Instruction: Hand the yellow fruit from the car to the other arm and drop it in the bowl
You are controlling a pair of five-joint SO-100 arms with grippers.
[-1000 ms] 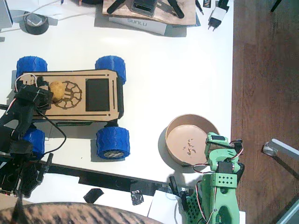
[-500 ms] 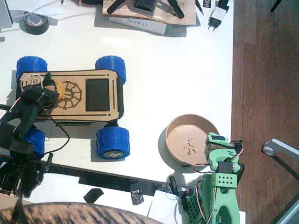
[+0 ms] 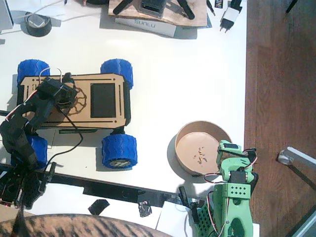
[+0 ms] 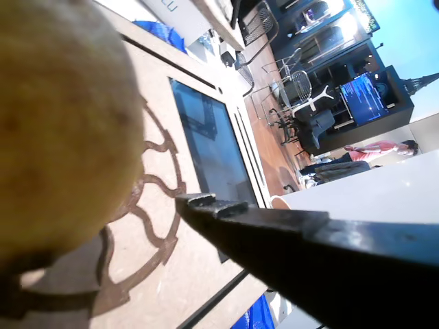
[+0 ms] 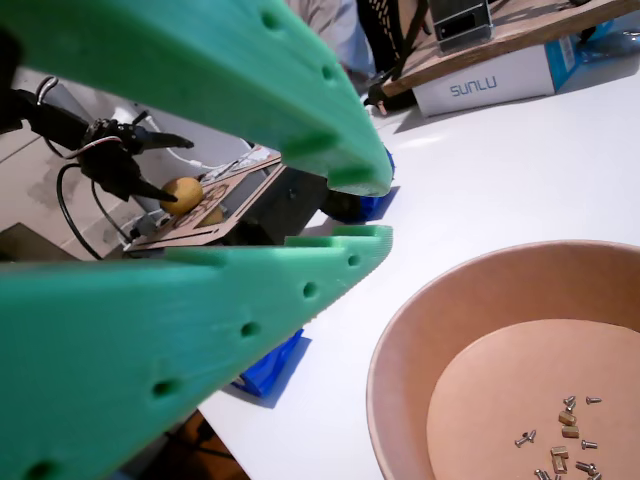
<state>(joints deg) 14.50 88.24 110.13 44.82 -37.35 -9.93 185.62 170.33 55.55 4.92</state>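
- The black left arm [image 3: 22, 131] reaches up and to the right, its end effector [image 3: 63, 91] open at the fruit [image 5: 182, 195].
- The green right arm [image 3: 228, 200] sits folded at the lower edge, its end effector [image 3: 232, 153] with jaws apart, gripping nothing.

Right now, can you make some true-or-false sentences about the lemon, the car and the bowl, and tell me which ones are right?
1. The yellow fruit is inside the bowl. False: it sits at the car, between the left gripper jaws.
2. The bowl holds a few small bits. True.
3. The right gripper is green. True.
4. The right gripper is squeezing the fruit. False: it is open beside the bowl, holding nothing.
5. The car has red wheels. False: its wheels are blue.
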